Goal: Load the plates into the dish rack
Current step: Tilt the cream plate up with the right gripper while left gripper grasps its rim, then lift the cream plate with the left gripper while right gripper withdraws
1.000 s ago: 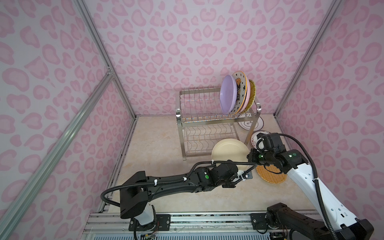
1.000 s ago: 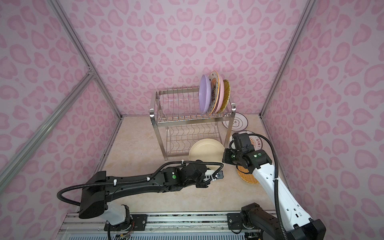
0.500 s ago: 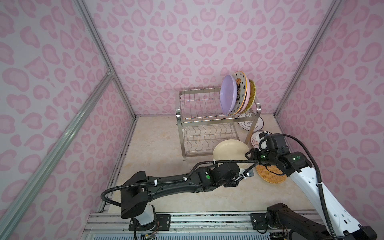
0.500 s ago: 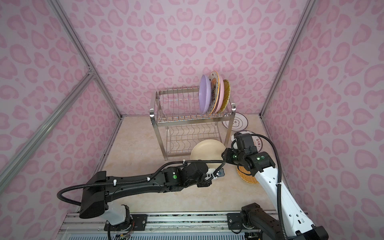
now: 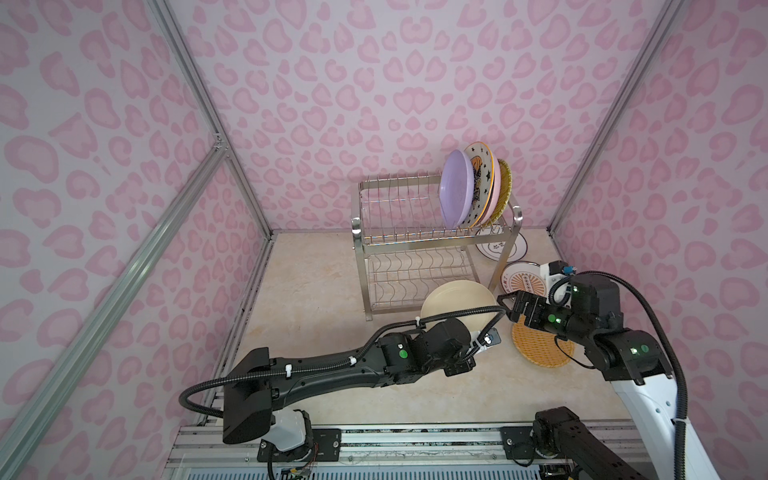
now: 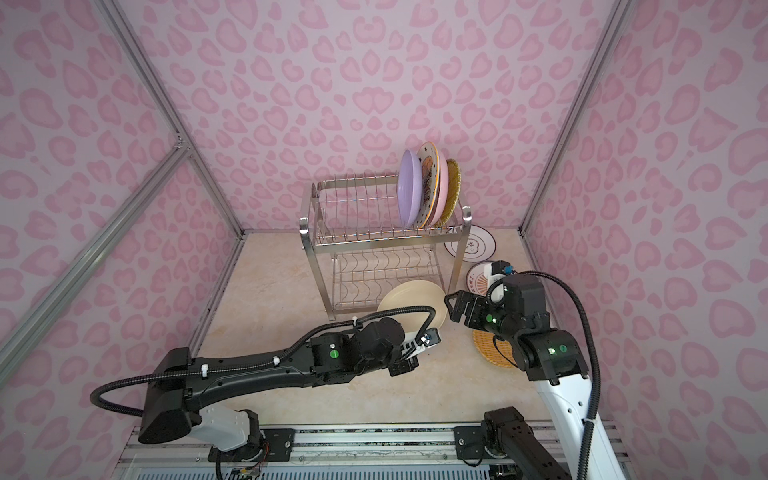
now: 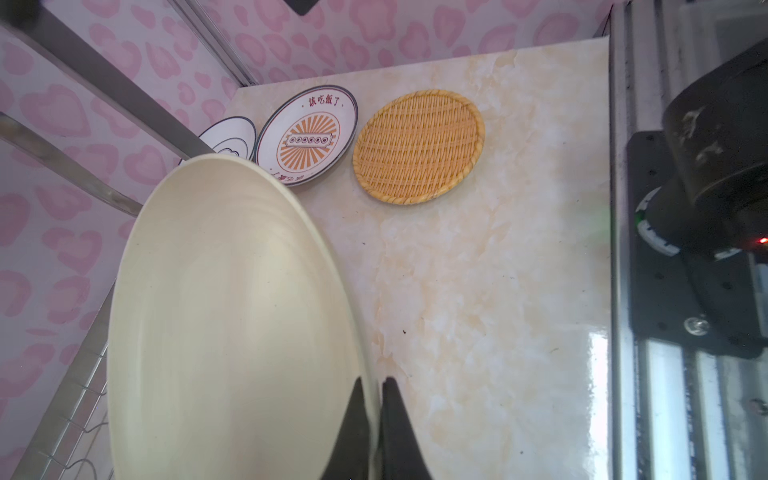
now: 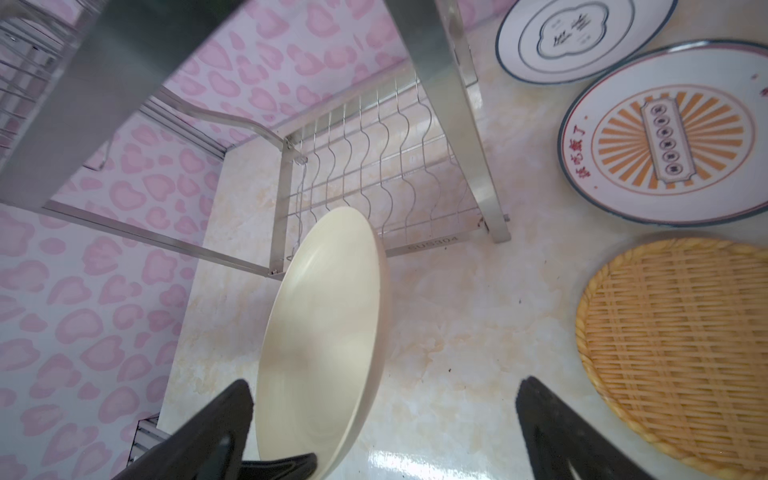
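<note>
4 plates stand on edge in the top tier of the dish rack (image 5: 415, 246), crowded at its right end in both top views: a lilac plate (image 5: 457, 193) in front, then a star-patterned plate (image 5: 482, 172), a pink plate (image 6: 442, 195) and a racked wicker plate (image 5: 505, 183). The wavy lower tier holds nothing.

1 cream plate (image 5: 453, 301) is up on its edge and tilted, just in front of the lower tier near the rack's front right leg. The left gripper (image 7: 372, 382) is clamped on its rim, with 1 finger on each face of the plate and the jaws nearly together. The right gripper (image 8: 384, 382) has its jaws spread wide. In the right wrist view the cream plate's rim sits between them, close to 1 finger and well clear of the other; whether that finger touches the plate cannot be told.

3 plates lie flat on the table (image 5: 311, 291) to the right of the rack. A sunburst printed plate (image 7: 305, 135) lies between a dark-rimmed white plate (image 8: 582, 37), nearer the back wall, and a loose wicker plate (image 7: 417, 145), which lies under the right arm in both top views.
</note>
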`<move>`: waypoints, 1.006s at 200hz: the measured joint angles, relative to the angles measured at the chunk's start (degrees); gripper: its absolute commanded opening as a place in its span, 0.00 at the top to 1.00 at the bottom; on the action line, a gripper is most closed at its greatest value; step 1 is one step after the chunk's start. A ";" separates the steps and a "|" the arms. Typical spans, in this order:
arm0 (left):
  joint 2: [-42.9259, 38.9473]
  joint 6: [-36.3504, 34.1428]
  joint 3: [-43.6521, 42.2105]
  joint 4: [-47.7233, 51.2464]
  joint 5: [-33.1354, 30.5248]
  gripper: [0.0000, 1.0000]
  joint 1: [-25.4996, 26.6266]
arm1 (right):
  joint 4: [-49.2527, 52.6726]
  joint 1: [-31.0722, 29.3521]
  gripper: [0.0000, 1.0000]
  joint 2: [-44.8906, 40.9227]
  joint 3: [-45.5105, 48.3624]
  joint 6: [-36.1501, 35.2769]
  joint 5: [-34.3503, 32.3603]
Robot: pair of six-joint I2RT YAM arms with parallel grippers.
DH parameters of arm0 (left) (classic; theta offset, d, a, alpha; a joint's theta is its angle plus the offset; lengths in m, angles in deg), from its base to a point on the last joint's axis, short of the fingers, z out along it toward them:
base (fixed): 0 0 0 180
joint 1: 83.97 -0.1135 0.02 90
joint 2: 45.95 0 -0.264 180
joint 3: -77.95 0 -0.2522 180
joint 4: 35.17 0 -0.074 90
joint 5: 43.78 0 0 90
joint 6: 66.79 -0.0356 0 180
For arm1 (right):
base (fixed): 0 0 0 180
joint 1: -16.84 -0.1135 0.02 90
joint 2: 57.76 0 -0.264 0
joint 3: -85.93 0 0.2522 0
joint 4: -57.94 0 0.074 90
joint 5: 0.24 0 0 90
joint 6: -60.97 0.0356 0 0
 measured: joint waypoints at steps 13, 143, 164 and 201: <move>-3.74 2.84 -0.39 -0.04 1.75 0.96 0.00 | -0.26 0.13 0.01 -2.12 -0.87 -0.22 -1.27; -22.93 22.64 10.49 -10.91 16.09 0.96 -5.62 | -11.47 0.13 0.01 -13.88 10.45 1.62 -2.32; -20.52 28.96 13.73 -15.28 16.00 0.96 -12.09 | -14.16 0.15 0.01 -14.88 12.94 2.03 -0.26; -13.09 42.18 20.90 -21.62 17.49 0.96 -22.95 | -17.51 0.13 0.01 -15.50 15.87 2.69 2.23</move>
